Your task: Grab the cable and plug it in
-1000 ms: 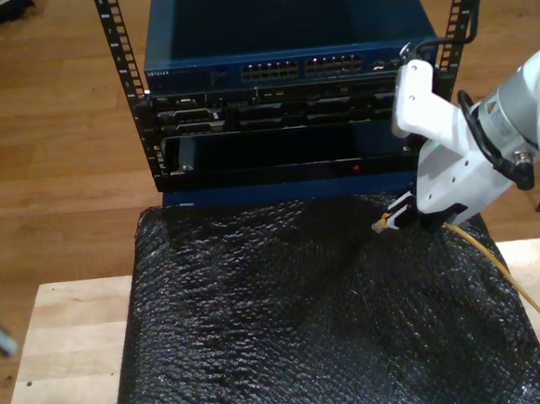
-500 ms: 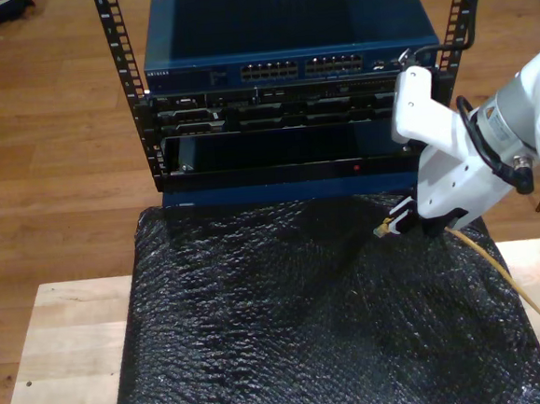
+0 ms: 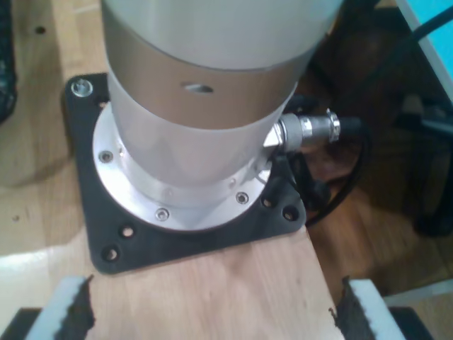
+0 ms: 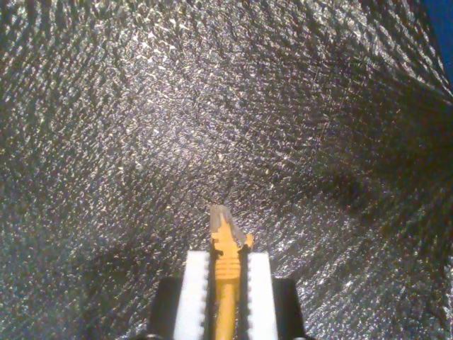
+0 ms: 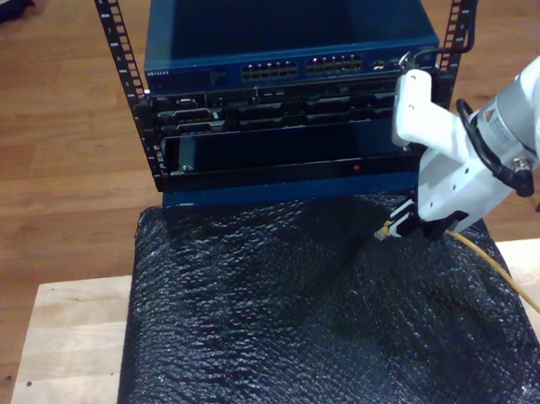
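One cable (image 5: 500, 273), yellow-orange with a clear plug: held behind the plug between the closed pads of the second claw (image 4: 228, 273), above the black bubble-wrap mat (image 5: 308, 330) near the desk's (image 5: 62, 359) far edge, at the exterior view's right. Grab judged done; plugging into the one rack (image 5: 284, 79) of ports beyond the desk is left. First claw (image 3: 209, 315): open, nothing held, pointed at one arm base (image 3: 198, 120).

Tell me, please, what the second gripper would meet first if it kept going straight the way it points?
Probably the black padded mat: my second gripper, shut on the cable, aims the plug at it, though depth is unclear.
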Controlling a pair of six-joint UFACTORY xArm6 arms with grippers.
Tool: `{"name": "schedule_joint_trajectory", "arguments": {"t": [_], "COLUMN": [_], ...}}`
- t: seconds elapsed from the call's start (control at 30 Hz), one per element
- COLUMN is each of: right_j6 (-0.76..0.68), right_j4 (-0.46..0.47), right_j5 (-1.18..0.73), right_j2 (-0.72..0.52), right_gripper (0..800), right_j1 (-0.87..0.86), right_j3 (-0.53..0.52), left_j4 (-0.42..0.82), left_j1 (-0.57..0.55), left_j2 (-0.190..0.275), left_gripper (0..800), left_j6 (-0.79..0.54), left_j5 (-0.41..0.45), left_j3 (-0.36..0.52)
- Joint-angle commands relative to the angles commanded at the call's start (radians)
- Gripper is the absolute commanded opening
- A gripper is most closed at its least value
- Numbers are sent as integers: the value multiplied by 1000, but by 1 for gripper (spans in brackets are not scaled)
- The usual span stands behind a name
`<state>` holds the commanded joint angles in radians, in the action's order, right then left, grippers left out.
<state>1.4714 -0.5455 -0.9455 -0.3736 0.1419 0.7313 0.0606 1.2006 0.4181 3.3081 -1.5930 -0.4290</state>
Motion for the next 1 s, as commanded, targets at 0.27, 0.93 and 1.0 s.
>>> {"name": "schedule_joint_trajectory", "arguments": {"t": [0.27, 0.93, 1.0], "right_j6": [0, 2, 2], "right_j4": [0, 0, 0], "right_j5": [0, 0, 0], "right_j2": [0, -2, -2], "right_gripper": [0, 0, 0], "right_j1": [0, -6, -6], "right_j3": [-6, -18, -20], "left_j4": [6, 8, 8], "left_j1": [12, 189, 189], "left_j2": [61, 68, 66], "left_gripper": [798, 800, 800], "left_j6": [-25, -172, -172], "left_j5": [60, 362, 382], "left_j3": [75, 235, 247]}}
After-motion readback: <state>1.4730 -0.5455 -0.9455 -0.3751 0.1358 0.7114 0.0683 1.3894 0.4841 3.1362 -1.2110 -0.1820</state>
